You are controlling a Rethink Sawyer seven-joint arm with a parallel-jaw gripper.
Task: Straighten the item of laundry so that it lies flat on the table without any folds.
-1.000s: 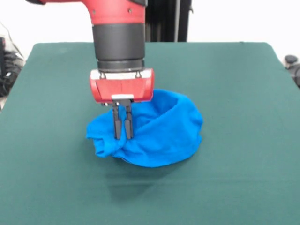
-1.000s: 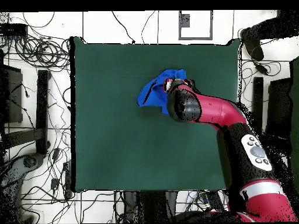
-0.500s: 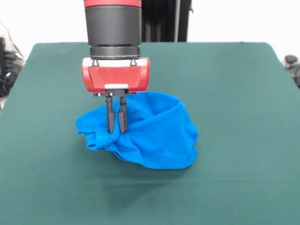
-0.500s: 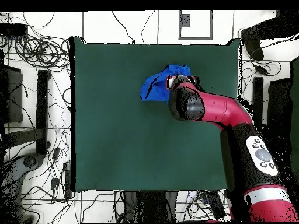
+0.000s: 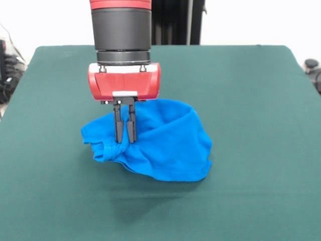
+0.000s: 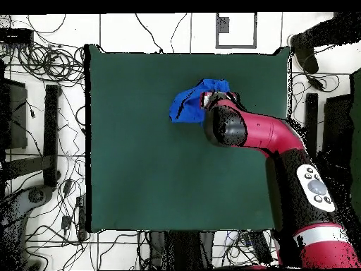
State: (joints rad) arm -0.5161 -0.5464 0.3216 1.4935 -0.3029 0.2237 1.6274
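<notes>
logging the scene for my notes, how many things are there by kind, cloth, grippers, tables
shirt: 1, blue, bunched up
gripper: 1, shut on the shirt
table: 1, dark green
total: 3

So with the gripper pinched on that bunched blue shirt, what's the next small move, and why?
Probably opening the fingers to let the shirt drop onto the table. The gripper is shut on a fold at one edge of the T-shirt, which hangs crumpled and doubled over; letting it go should put it back on the table, where it can be spread.
</notes>
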